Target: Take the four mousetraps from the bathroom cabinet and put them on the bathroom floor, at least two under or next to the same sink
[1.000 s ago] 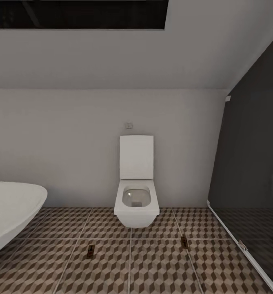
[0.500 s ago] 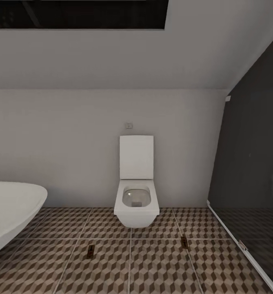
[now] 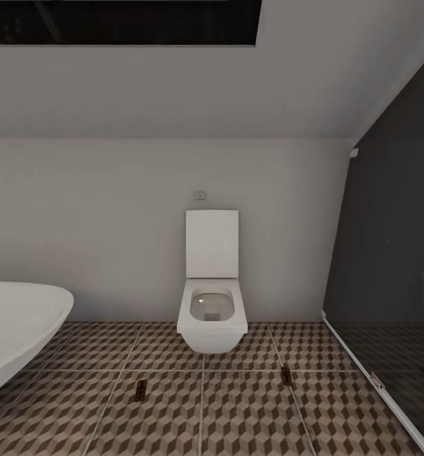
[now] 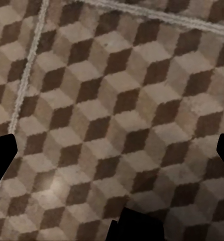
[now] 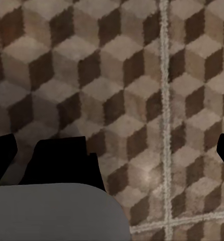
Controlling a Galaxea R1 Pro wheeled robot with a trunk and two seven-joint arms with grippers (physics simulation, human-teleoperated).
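Two mousetraps lie flat on the bathroom floor (image 3: pixel 250 411): the left mousetrap (image 3: pixel 140 389) and the right mousetrap (image 3: pixel 286 376), one at each side of the white toilet (image 3: pixel 212 297), well apart. A white bathtub (image 3: pixel 15 329) stands beside. The left gripper (image 4: pixel 112 150) has its fingertips spread wide over bare tiles and carries nothing. The right gripper (image 5: pixel 114 150) is also spread wide with nothing between its fingers, above the same tiles.
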